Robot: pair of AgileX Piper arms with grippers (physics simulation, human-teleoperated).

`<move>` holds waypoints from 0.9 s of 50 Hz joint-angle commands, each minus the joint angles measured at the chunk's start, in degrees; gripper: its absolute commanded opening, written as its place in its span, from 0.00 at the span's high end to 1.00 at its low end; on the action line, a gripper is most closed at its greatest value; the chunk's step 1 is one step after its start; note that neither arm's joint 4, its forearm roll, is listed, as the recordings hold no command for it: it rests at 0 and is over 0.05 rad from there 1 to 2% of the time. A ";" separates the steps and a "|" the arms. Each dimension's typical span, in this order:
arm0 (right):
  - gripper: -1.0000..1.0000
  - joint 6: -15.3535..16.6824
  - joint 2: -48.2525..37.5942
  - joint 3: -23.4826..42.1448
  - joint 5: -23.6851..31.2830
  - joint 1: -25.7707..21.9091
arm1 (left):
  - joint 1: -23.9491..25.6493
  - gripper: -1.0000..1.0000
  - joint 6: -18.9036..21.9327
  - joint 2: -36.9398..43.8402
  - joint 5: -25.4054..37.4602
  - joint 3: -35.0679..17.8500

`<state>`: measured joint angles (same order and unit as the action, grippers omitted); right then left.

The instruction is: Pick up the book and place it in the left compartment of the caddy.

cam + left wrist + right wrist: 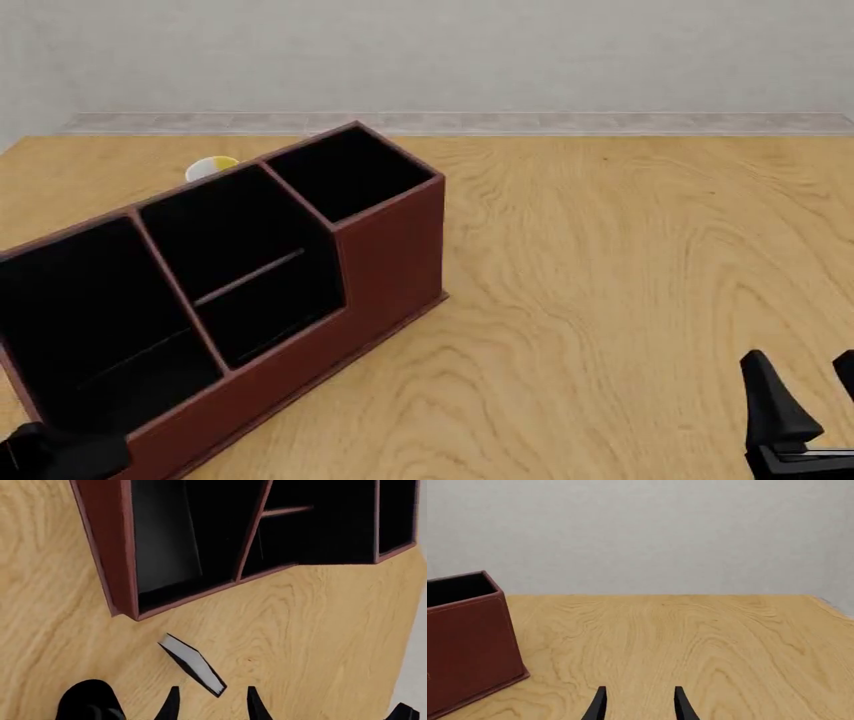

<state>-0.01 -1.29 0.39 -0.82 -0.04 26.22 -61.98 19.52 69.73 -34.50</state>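
Evidently poised to grasp, left gripper (210, 705) hovers, jaws spread, book (193, 664) on table (320, 630) just ahead between them, caddy (113, 555) beyond; right gripper (637, 705) idles, jaws likewise spread.

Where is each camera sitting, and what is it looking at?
Left wrist: above the left hand, looking down on the book and caddy.
Front: behind the arms, looking over the table; right hand at the corner.
Right wrist: low, looking across to the wall; right hand's fingertips show.
All three see the caddy.
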 commanded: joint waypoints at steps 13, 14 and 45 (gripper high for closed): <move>0.00 0.00 0.40 -0.08 0.32 -0.02 | 0.33 0.00 -2.40 -2.19 0.17 5.01; 0.00 0.00 0.41 -0.08 0.32 0.00 | 0.26 0.00 -2.14 -1.80 0.17 4.56; 0.00 0.01 0.42 -0.08 0.32 -0.02 | 3.64 0.00 -3.35 -3.42 0.06 8.06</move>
<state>-0.01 -1.29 0.39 -0.82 -0.04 28.77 -64.71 16.86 69.72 -27.67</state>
